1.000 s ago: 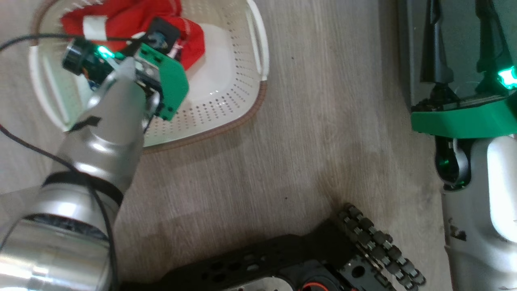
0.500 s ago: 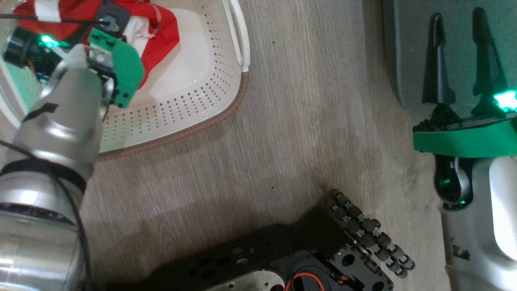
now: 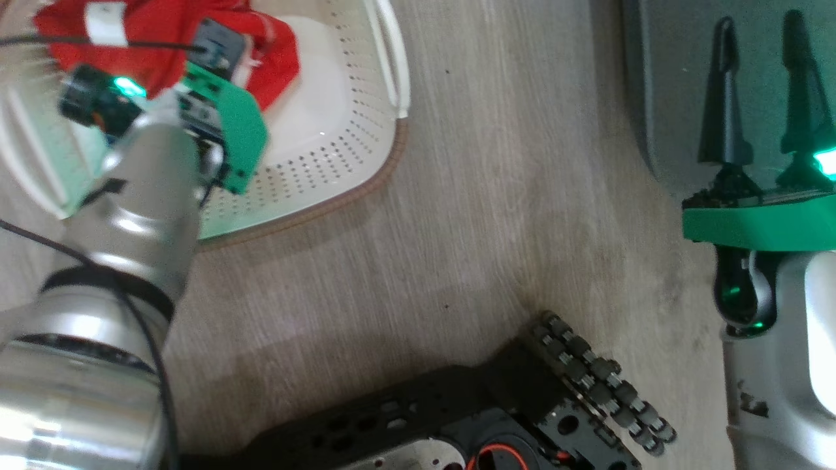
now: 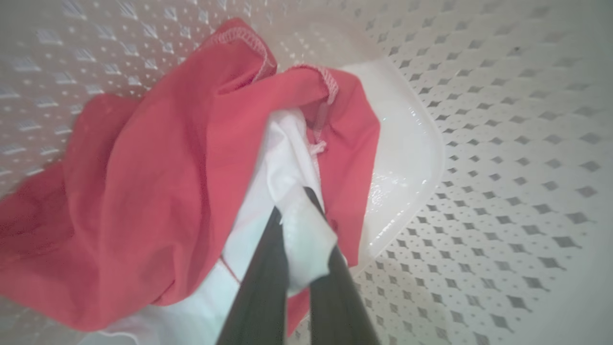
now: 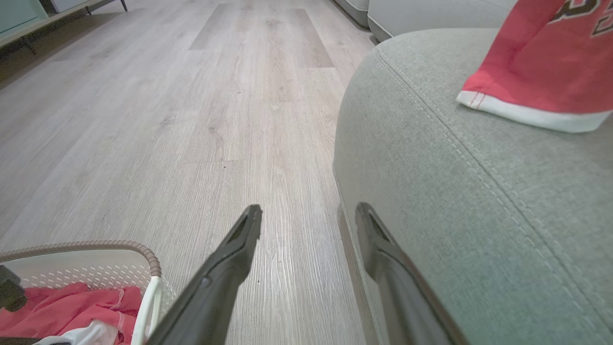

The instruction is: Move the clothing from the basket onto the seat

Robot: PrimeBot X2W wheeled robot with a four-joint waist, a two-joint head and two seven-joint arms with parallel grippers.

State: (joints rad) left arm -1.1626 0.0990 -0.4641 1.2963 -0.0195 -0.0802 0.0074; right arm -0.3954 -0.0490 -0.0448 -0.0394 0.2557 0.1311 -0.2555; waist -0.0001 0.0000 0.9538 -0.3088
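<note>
White fold of red clothing (image 4: 158, 182) is pinched by the closed left gripper (image 4: 292, 201) inside the cream perforated basket (image 4: 479, 143), likely for lift-out; right gripper (image 5: 309, 215) is held spread wide and empty beside the grey seat (image 5: 455, 191), where one red garment (image 5: 536, 62) is already laid

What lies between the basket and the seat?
Bare wooden floor lies between the basket and the seat, plain in the head view.
</note>
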